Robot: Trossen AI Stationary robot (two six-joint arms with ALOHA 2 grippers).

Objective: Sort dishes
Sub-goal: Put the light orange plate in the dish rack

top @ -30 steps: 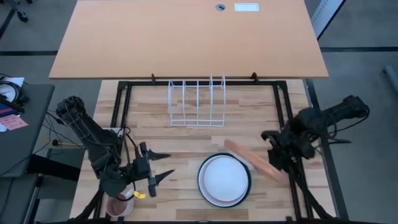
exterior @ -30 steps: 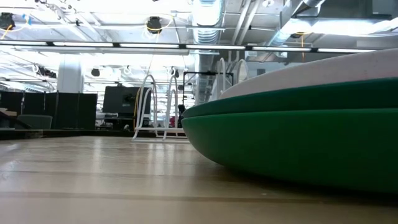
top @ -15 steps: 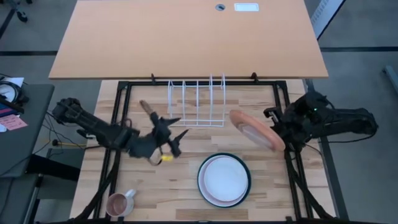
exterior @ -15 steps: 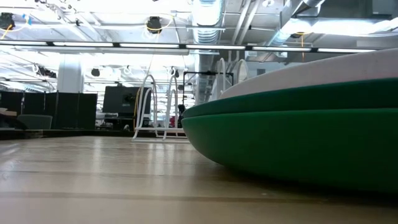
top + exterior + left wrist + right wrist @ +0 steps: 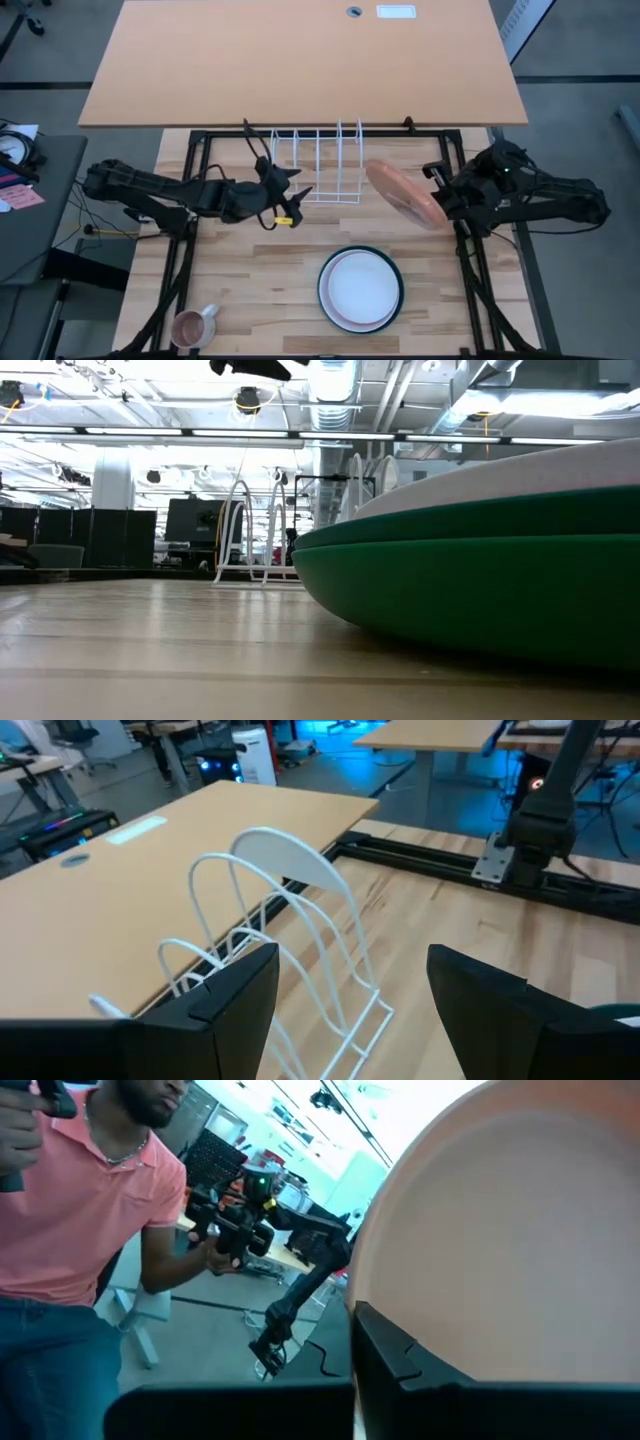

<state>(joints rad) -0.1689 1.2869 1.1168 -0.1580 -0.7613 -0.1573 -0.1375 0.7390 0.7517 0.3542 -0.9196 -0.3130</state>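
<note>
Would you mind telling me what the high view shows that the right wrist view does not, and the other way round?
Only the high view shows the white wire rack, the stack with a white round plate on top, the small pink mug, and the left gripper open beside the rack. Only the right wrist view shows a person in a pink shirt in the room. Both show the orange-brown round plate, tilted off the table, held by the shut right gripper.

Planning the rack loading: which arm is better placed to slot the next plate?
Right. The right gripper is shut on the orange-brown plate, held tilted just beside the white wire rack. The left gripper is open and empty at the rack's other end.
</note>
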